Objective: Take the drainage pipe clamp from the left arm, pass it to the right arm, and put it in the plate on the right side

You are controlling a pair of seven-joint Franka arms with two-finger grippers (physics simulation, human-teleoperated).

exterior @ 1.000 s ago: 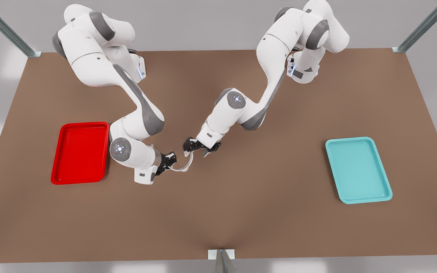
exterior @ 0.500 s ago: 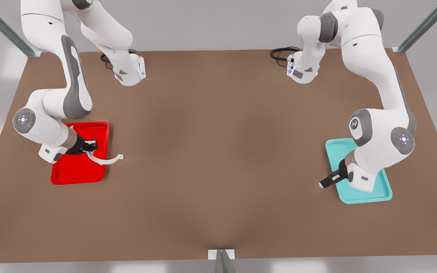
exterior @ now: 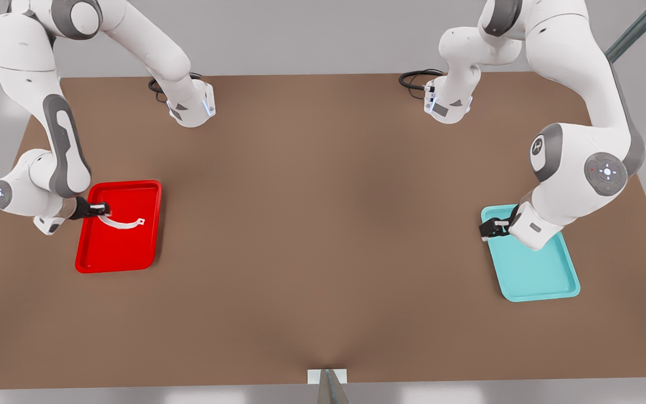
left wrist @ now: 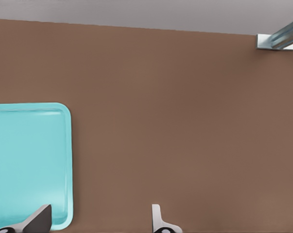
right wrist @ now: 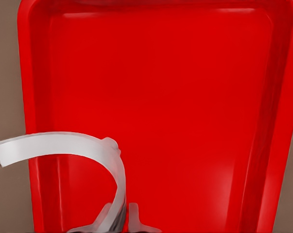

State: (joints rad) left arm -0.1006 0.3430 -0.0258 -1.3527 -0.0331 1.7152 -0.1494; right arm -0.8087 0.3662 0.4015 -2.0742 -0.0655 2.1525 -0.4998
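**Clamp now over the red plate, release still to come**

At the front view's left, the right gripper (exterior: 100,209) holds the drainage pipe clamp (exterior: 121,224) by one end tab, its fingers (right wrist: 132,219) closed narrowly on the strap. Half a second ago the clamp hung across the plate's 3 o'clock rim, with its free tab out over the desk (exterior: 323,252). Now the arm has drawn back toward 9 o'clock, and the whole arc lies within the outline of the red plate (exterior: 149,188). In the right wrist view the strap curves over the red floor, though its far tab reaches past the rim; whether it touches the floor I cannot tell.

At the front view's right, the left gripper (exterior: 491,228) has risen from 8 o'clock toward the 11 o'clock corner of the teal tray (exterior: 567,292) and waits there. Its fingers (left wrist: 39,219) stand wide apart and hold nothing.

The handover looks complete, and the carry nearly so. What remains, as I judge it, is lowering, letting go and withdrawing cleanly.
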